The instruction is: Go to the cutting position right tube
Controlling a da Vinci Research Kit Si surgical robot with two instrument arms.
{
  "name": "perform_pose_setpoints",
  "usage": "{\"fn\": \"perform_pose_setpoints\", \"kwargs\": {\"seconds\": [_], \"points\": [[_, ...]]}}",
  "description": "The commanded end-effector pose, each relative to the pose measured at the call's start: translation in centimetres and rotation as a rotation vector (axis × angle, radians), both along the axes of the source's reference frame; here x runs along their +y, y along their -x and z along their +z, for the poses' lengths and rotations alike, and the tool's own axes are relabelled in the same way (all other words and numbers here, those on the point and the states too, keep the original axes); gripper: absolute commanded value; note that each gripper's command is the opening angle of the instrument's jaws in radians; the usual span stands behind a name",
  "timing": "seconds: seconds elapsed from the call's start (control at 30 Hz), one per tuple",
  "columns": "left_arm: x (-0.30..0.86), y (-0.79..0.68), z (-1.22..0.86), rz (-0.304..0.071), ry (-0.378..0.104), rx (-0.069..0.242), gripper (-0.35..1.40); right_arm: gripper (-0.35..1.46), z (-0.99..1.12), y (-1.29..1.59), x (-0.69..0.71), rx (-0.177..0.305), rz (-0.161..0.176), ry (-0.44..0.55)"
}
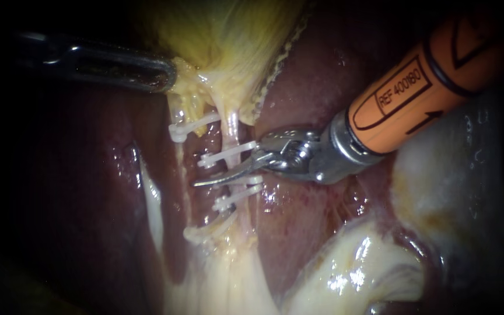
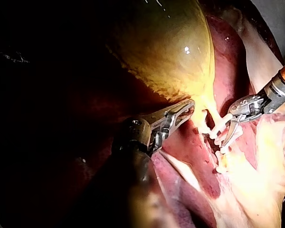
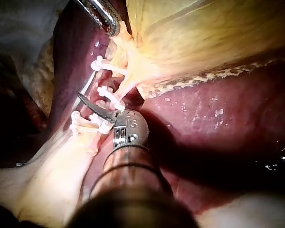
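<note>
with the left instrument (image 1: 167,73) clamped on the gallbladder (image 1: 228,35) and the right instrument (image 1: 226,174), blades apart, lying across the right tube (image 1: 231,125) between its clips (image 1: 227,154), set the blades square, midway, touching neither clip.

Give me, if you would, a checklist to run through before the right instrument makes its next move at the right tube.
1. Grip of the left instrument: jaws shut on the gallbladder. Ok.
2. Target: the right tube shows plainly in the endoscope view. Ok.
3. Jaws of the right instrument: open. Ok.
4. Level: its long jaw crosses the right tube between the upper clip and the lower clip. Ok.
5. Right tube lies between both jaws: cannot tell, as the second jaw cannot be followed to the tube.
</note>
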State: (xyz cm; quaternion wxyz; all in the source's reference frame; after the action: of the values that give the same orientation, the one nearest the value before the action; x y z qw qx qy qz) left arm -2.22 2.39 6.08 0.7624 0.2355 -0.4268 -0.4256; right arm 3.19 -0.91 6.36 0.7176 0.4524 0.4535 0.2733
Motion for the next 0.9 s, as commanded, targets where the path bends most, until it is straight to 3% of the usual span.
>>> {"fn": "perform_pose_setpoints", "kwargs": {"seconds": [0.03,0.23,0.5,0.9], "points": [[0.00,0.00,0.00,0.000,0.000,0.000,-0.35,1.43,-0.03,0.00,0.00,0.006,0.004,-0.009],[0.00,-0.01,0.00,0.001,0.000,0.000,-0.35,1.43,-0.32,-0.03,-0.02,0.079,0.030,-0.047],[0.00,-0.02,-0.01,0.001,0.000,0.000,-0.35,1.43,-0.82,-0.09,-0.04,0.128,0.007,-0.069],[0.01,-0.02,-0.01,0.001,-0.001,0.000,-0.35,1.43,-0.82,-0.09,-0.03,0.128,0.008,-0.068]]}}
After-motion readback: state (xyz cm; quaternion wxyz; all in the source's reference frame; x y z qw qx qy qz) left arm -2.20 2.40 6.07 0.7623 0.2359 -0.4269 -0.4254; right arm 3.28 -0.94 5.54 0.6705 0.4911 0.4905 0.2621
